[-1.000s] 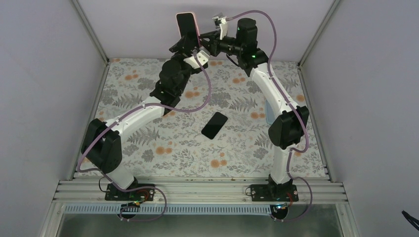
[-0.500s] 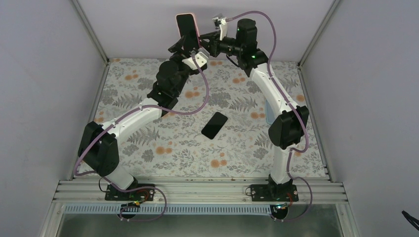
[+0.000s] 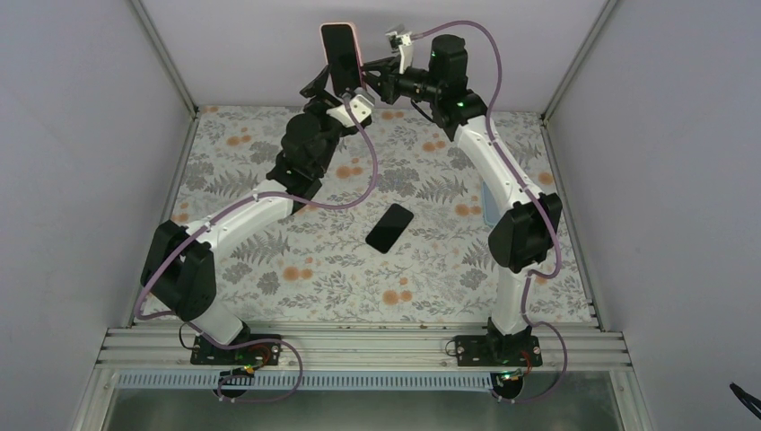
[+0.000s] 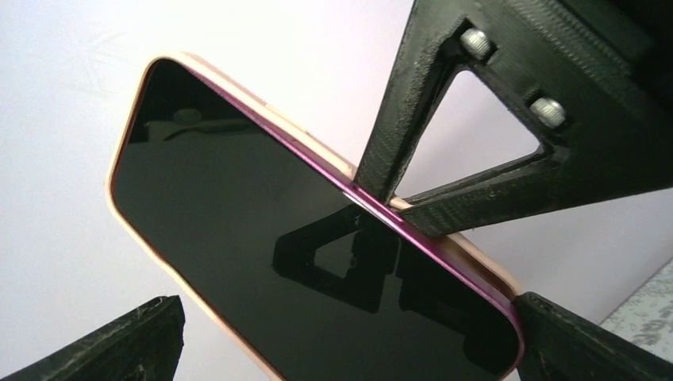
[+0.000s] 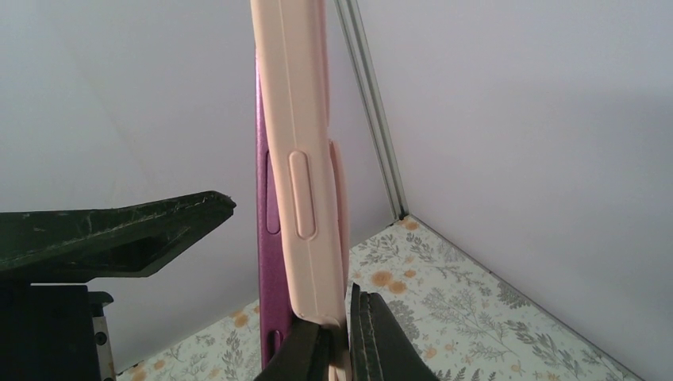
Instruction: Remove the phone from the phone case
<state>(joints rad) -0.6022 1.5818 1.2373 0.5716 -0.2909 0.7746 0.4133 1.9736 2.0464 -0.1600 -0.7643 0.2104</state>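
A phone with a black screen and purple frame (image 4: 262, 238) sits in a pink phone case (image 5: 298, 143), held upright high above the back of the table (image 3: 338, 49). My right gripper (image 5: 347, 321) is shut on the case's side edge, and the purple frame (image 5: 266, 238) stands out beside the case there. It shows in the top view (image 3: 365, 74). My left gripper (image 4: 345, 317) is open around the phone's lower end, its right finger (image 4: 587, 341) at the phone's corner and its left finger (image 4: 111, 349) apart. It is just below the phone in the top view (image 3: 330, 88).
A second black phone (image 3: 389, 227) lies flat on the floral tablecloth (image 3: 269, 171) at mid-table. The white back wall is close behind the raised phone, with metal frame posts (image 3: 166, 58) at the corners.
My left arm has shifted slightly left and its gripper has edged sideways under the phone. The phone and the right gripper have stayed in place.
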